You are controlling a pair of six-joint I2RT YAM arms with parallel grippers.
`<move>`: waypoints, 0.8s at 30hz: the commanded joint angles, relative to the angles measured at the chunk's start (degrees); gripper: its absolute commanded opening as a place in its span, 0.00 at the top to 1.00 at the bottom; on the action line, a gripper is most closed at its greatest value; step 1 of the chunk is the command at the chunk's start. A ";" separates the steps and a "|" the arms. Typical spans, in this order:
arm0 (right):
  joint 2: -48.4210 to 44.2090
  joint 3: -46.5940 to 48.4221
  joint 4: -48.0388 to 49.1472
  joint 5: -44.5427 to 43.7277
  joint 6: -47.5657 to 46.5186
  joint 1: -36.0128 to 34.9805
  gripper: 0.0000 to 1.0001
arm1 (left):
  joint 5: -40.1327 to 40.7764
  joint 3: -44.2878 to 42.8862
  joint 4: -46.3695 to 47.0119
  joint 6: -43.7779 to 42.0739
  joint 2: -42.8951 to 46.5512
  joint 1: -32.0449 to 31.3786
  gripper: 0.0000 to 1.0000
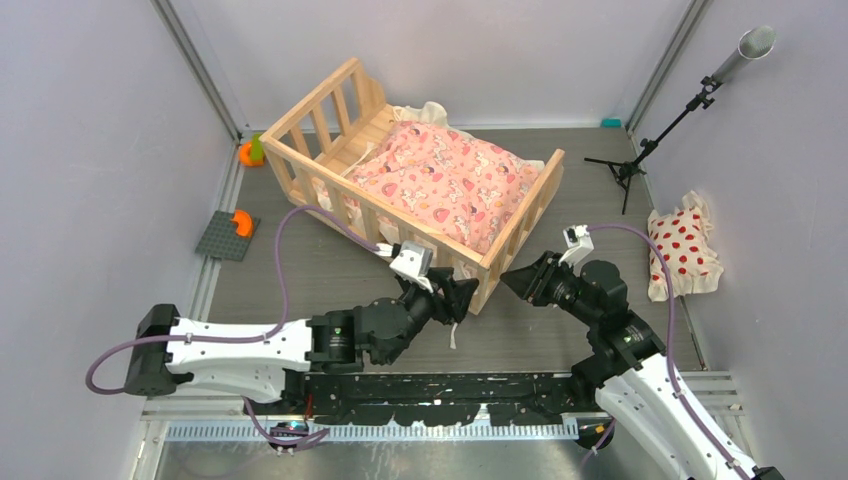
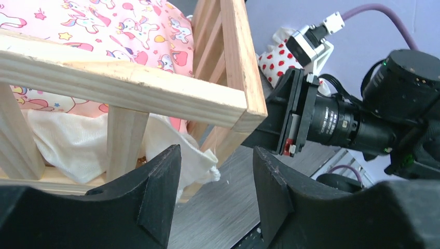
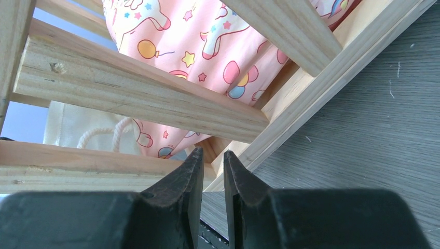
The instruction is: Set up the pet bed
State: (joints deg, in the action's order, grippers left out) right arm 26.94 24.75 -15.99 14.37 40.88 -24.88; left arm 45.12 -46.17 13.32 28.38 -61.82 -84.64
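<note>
Here the pet bed (image 1: 340,180) stands slantwise on the dark table (image 1: 330,285), its high slatted end toward the back wall and its low end nearest the arms. The pink cartoon-print cushion (image 1: 440,180) lies inside the bed, and cream cloth (image 2: 67,140) bulges out between the slats of the bed's front rail.

The left hand (image 1: 465,295) hovers just below the bed's near corner. Its fingers (image 2: 155,187) are spread apart with nothing between them, and in the left wrist view the corner post and a cream tie end (image 2: 210,171) show above the gap.

The right hand (image 1: 510,279) points at the same corner of the bed from the other side, very close to the wood. Its fingers (image 3: 189,181) are pressed almost together, with only a thin slit between them and nothing seen in it.

The white pillow with red dots (image 1: 683,248) lies well to the right of the bed, by the side wall. A grey plate (image 1: 222,240) with an orange piece lies left of the bed.
</note>
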 commanded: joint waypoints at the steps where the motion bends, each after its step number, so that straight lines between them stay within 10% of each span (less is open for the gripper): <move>1: -1.22 1.26 0.13 -1.09 0.34 0.11 0.74 | 6.56 -3.57 -0.88 3.03 -2.61 -0.22 0.45; 24: -1.40 0.91 0.00 -1.27 0.43 0.16 0.74 | -0.38 -3.95 -8.75 10.11 -7.79 -0.26 0.56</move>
State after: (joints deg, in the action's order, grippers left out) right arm 26.13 24.75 -17.30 13.78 40.91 -24.88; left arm 43.53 -49.36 3.99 36.75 -68.25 -84.64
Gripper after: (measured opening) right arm 0.265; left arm 0.445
